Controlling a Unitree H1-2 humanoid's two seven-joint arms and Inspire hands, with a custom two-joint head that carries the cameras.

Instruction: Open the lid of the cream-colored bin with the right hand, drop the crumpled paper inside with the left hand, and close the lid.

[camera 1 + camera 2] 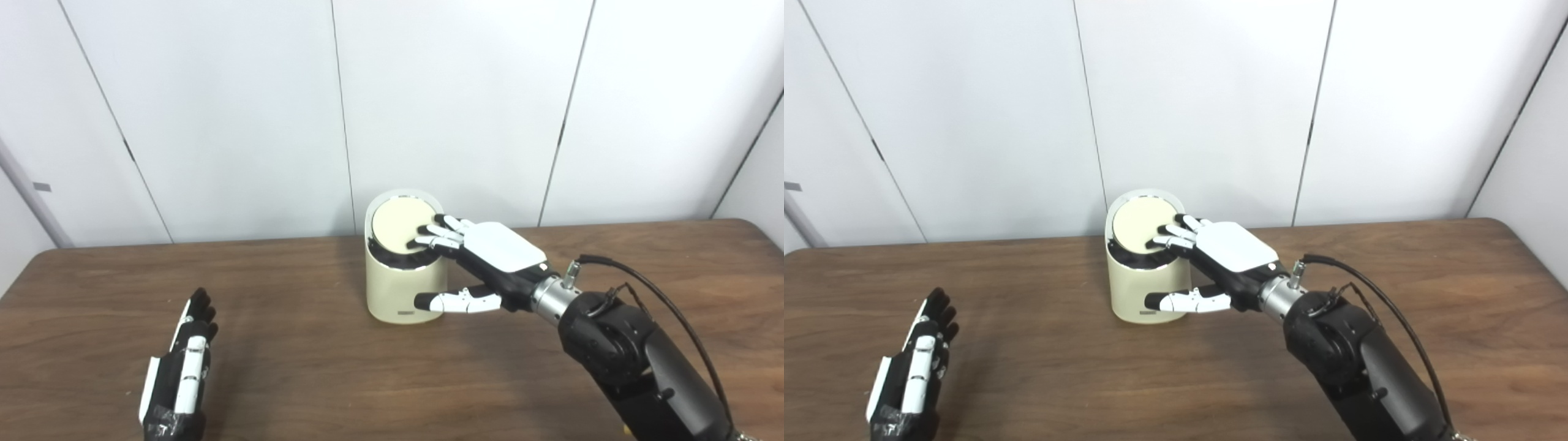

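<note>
Resting spread fingers point(429, 234) on the cream bin's point(398, 294) lid point(399, 225), the right hand point(490, 257) grips nothing; the rigid, light bin could tip. The left hand point(184, 367) waits empty, fingers straight.

Matt wood-grain table point(306, 367), smooth bin point(398, 294)

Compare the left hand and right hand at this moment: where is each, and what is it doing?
The right hand reaches to the bin, palm down, fingertips on its lid, thumb beside the bin's wall; the left hand is near the table's front edge, far from the bin, touching nothing visible. The right hand lies flat; the left stands edge-on, fingers pointing away. Both hold nothing, and no paper is visible.
</note>
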